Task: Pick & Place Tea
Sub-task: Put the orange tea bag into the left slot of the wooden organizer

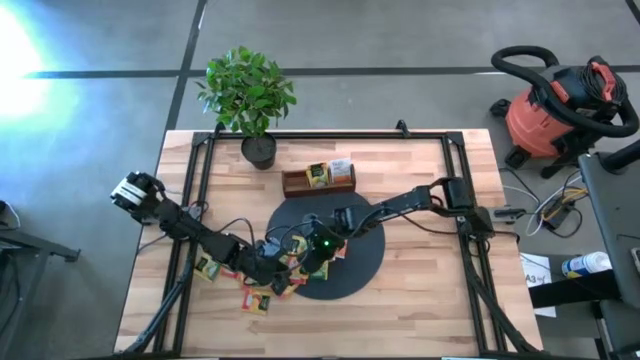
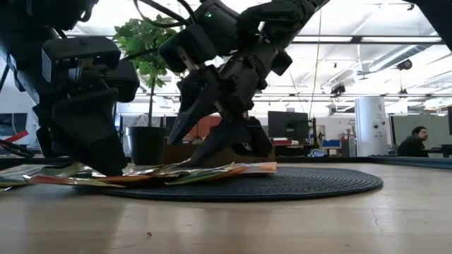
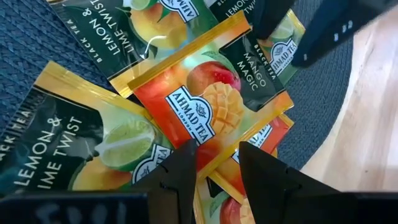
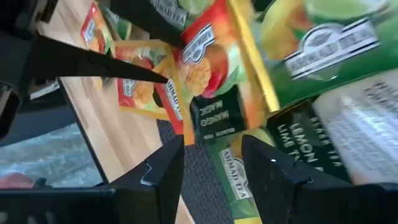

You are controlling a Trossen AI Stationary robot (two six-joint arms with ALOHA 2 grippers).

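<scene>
At the near edge of the black mat point(image 1: 360, 262) both arms crowd over the tea sachets point(image 1: 262, 296), a loose heap spilling off the mat's left rim onto the desk point(image 1: 420, 310). The left end effector point(image 3: 214, 167) hangs just above an orange-red mango sachet point(image 3: 208, 112), fingers parted by a narrow gap and holding nothing (green lemon-and-lime packets lie overlapped all around it). The right end effector point(image 4: 211, 163) is also open over the same heap, fingers spread above a green sachet point(image 4: 233, 171), gripping nothing. In the low view its dark fingers point(image 2: 194, 106) angle down toward the flat pile. Farther back stand the wooden tray point(image 1: 318, 180) holding a few sachets, then a potted plant point(image 1: 250, 95).
</scene>
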